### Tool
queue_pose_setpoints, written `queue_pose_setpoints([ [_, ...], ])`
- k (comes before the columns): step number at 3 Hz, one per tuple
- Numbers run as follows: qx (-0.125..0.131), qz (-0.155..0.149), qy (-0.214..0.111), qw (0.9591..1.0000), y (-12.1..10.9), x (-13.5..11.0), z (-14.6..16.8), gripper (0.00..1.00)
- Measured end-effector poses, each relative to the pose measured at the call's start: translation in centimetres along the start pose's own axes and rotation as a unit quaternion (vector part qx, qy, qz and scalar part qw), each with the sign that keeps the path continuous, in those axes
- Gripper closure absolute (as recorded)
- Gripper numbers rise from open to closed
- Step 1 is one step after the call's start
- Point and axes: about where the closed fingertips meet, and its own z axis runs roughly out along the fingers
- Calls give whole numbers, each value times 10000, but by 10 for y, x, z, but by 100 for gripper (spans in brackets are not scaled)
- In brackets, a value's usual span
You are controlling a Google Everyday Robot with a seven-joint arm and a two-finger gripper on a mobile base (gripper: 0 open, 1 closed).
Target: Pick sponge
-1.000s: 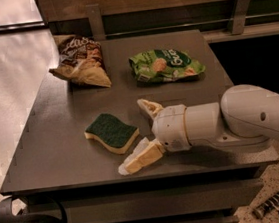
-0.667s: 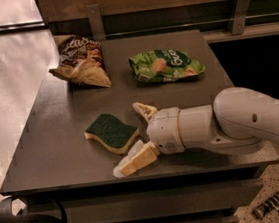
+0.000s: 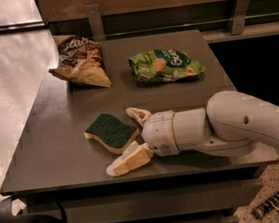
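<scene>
The sponge (image 3: 110, 131) lies flat on the dark table (image 3: 52, 138), near its front middle. It has a dark green wavy-edged top over a pale yellow foam layer. My gripper (image 3: 126, 139) reaches in from the right, low over the table, and is open. One foam-padded finger (image 3: 139, 115) sits behind the sponge's right end. The other finger (image 3: 129, 161) lies in front of the sponge, near the table's front edge. The sponge's right end is between the two fingers; I cannot tell whether they touch it.
A brown snack bag (image 3: 81, 60) lies at the back left of the table. A light green snack bag (image 3: 165, 65) lies at the back middle. A wooden wall with a metal rail (image 3: 170, 27) runs behind the table. My white arm (image 3: 231, 125) covers the table's right front.
My gripper and arm have moved left toward the sponge, so its open fingers now flank the sponge's right end. The sponge and bags have not moved.
</scene>
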Motion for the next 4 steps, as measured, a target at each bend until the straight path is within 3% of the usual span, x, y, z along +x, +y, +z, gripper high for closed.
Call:
queue_pose_setpoints([
  [1, -1, -1, 0, 10000, 0, -2, -1, 67],
  [2, -1, -1, 0, 10000, 0, -5, -2, 90],
  [3, -12, -13, 2, 10000, 1, -6, -1, 100],
  [4, -12, -13, 2, 10000, 1, -6, -1, 100],
])
